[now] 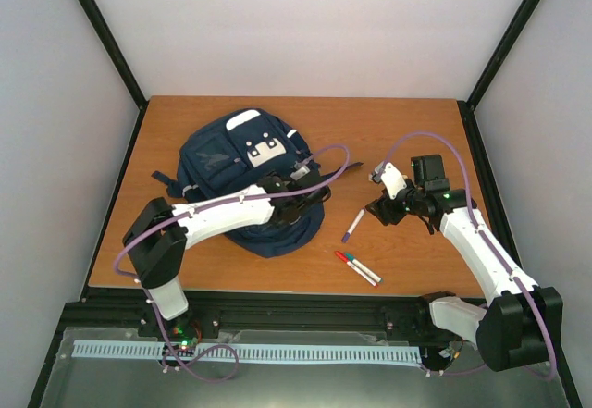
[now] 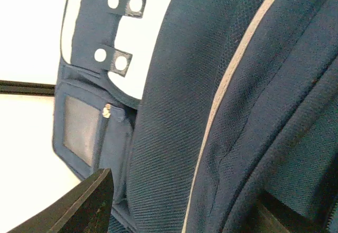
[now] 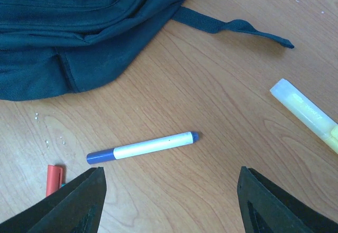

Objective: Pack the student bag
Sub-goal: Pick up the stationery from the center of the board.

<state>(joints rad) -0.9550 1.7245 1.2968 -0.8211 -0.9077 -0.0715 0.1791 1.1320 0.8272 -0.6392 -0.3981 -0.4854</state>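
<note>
released at right fingers (image 3: 79, 201), white blue-capped plastic marker (image 3: 140, 147) at 12 o'clock, lying 9-to-3. cannot tell at left fingers (image 2: 79, 206), against navy striped fabric backpack (image 2: 174, 111).

Showing the student bag (image 1: 217, 163) lying on its back on the left half of the worktop (image 1: 407, 130), front facing up, top end pointing toward the far edge and base toward the near edge. Displaying navy-blue fabric crossed by thin pale stripes, a white top label (image 1: 242, 119) and a white front patch (image 1: 264, 150). Carrying, on that patch, two small navy tabs, each bearing two white dots, beside a flat pocket with a greyish window. Trailing a dark strap (image 3: 232, 26) flat across the wood beside its slumping edge.
</note>
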